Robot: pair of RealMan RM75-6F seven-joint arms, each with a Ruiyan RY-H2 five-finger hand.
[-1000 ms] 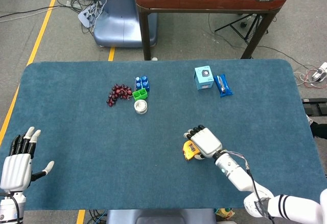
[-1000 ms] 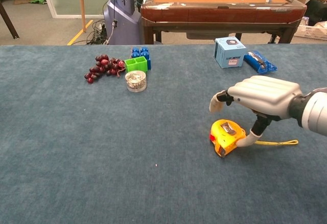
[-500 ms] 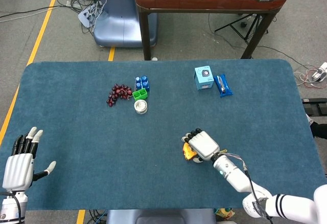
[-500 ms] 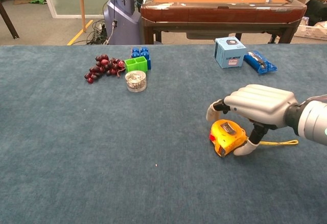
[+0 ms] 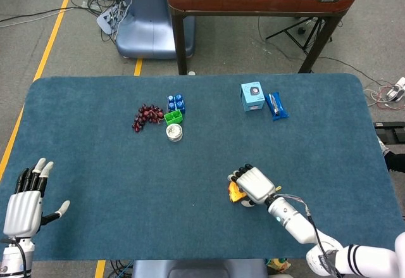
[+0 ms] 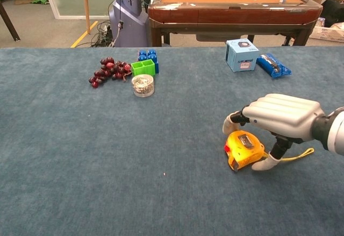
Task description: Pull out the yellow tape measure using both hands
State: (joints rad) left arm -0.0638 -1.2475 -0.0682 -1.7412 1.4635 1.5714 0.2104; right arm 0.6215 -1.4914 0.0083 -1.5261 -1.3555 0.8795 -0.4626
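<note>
- Right now your yellow tape measure [image 6: 244,149] lies on the blue table [image 6: 80,155], on the near right part of it, with a yellow wrist strap showing on the cloth to its right.
- Your right hand [image 6: 280,119] arches over the tape measure: its fingers [image 6: 232,123] curl down at the far side of the case and the thumb [image 6: 267,164] touches the near right side, so it looks clamped on the case, though the case sits on the table.
- From the head view the same right hand [image 5: 255,185] covers most of the tape measure [image 5: 235,193], and only a yellow edge shows at its left.
- Your left hand [image 5: 24,206] hovers at the near left corner of the table, well apart from the tape measure, fingers spread and straight, holding nothing.
- Farther out, toward the far left of the table, a small round clear container [image 6: 143,85] sits near a green block [image 6: 142,67] with blue blocks [image 6: 148,56] touching it behind, and a bunch of dark red grapes [image 6: 108,70] lies just to their left.
- On the far right a light blue box [image 6: 241,54] stands beside a blue packet [image 6: 273,65].
- Beyond the table edge stands a brown wooden table [image 6: 231,5], with a blue-grey machine base [image 5: 144,18] on the floor to its left.
</note>
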